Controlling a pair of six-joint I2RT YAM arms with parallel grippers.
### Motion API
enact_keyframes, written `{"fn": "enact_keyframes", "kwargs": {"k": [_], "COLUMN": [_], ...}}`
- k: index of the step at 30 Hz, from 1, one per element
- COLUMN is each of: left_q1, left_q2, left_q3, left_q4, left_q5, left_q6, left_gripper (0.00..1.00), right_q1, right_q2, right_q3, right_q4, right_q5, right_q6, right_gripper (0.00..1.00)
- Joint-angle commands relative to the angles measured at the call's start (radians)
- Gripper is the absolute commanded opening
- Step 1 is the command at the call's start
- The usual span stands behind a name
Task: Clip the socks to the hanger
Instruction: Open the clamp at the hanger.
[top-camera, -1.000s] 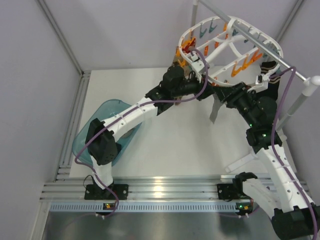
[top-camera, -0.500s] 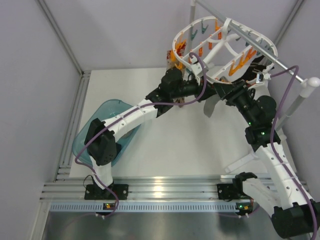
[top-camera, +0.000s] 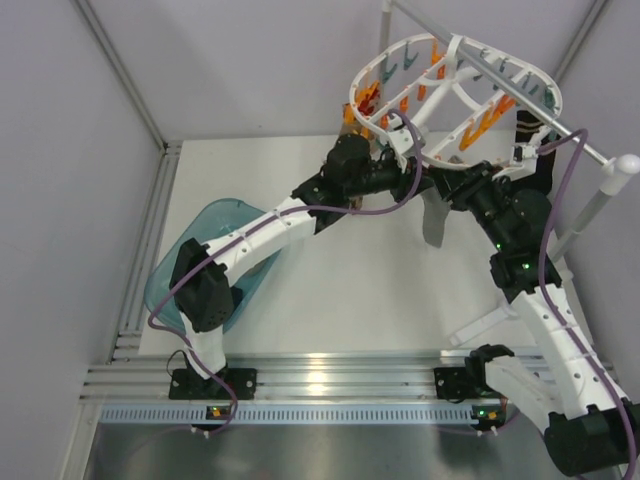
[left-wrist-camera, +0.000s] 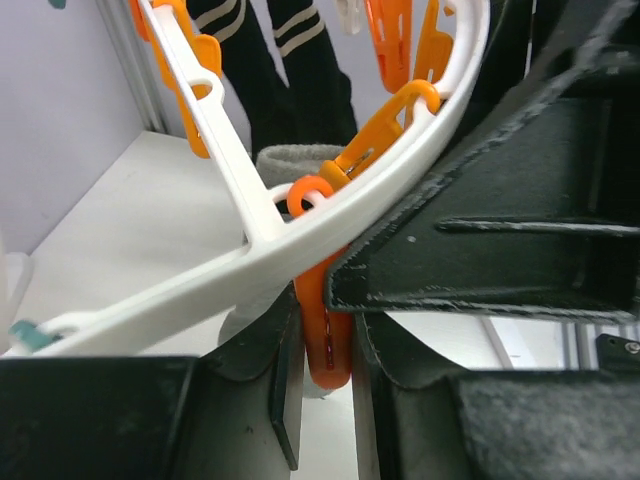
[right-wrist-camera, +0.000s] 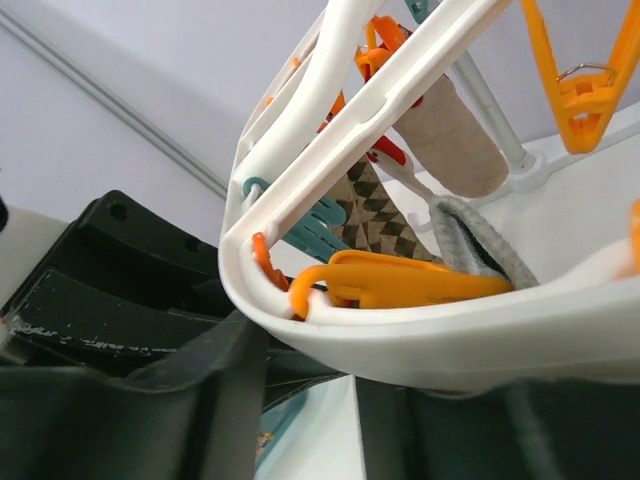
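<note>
At the left of the top view the teal tub (top-camera: 210, 220) is sitting on the desk (top-camera: 330, 290), out of play. Moving to centre frame, the left tool (left-wrist-camera: 325, 372) is clenching an orange peg (left-wrist-camera: 318, 305), pinching it just under the rim of the hanger (left-wrist-camera: 262, 245), which is hanging tilted in the upper right of the frame. That peg is looking stiff and springy, and the light frame is likely going to swing at any push.

Just right of it the grey sock (top-camera: 436, 222) is dangling limp above the desk, its ribbed cuff showing right behind the peg in the left wrist view. It is looking soft, light and floppy. I am judging the cuff the place to hold and clip, being thicker and less slippery.

The right tool (right-wrist-camera: 335, 395) is crowding under the rim beside that cuff, but whether it is gripping the sock I cannot tell, since the rim is hiding its tips. Far right, black striped socks (top-camera: 528, 135) are hanging from the frame.
</note>
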Motion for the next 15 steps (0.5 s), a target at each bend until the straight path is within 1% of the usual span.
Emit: {"fn": "enact_keyframes", "kwargs": {"k": [1,3,4,6,7,8,9,11,12,15], "left_q1": [-0.094,-0.096,-0.096,-0.097,-0.096,-0.096,-0.096,-0.096,-0.096,-0.094], "left_q2": [-0.052,-0.057,-0.059,-0.066,-0.072,-0.075,-0.083,-0.088,-0.094,-0.105], "left_q3": [0.027,0.021,0.017,0.007,-0.006,-0.011,-0.019,-0.026,-0.031,-0.039], "left_q4": [-0.091,-0.098,-0.106,-0.108,-0.109,-0.111,-0.109,-0.115,-0.115,-0.115], "left_q5": [0.140,0.133,0.130,0.107,0.100,0.091,0.072,0.060,0.043,0.025], "left_q6": [0.108,0.113,0.113,0.110,0.110,0.111,0.110,0.111,0.113,0.111], "left_gripper": [0.13,0.17,0.19,0.23,0.24,0.25,0.30,0.33,0.36,0.40], "right_q1": [0.009,0.006,0.007,0.007,0.007,0.009,0.006,0.007,0.007,0.006], "right_q2": [0.039,0.038,0.037,0.031,0.030,0.027,0.027,0.025,0.025,0.025], "right_q3": [0.051,0.051,0.046,0.043,0.043,0.043,0.043,0.037,0.035,0.038], "right_q4": [0.032,0.038,0.044,0.050,0.051,0.053,0.058,0.077,0.082,0.097], "right_q5": [0.072,0.067,0.063,0.055,0.052,0.049,0.037,0.025,0.012,-0.002], "right_q6": [-0.029,-0.025,-0.023,-0.014,-0.009,-0.006,0.000,0.018,0.026,0.043], "right_gripper": [0.28,0.20,0.14,0.08,0.04,0.02,0.01,0.00,0.00,0.00]}}
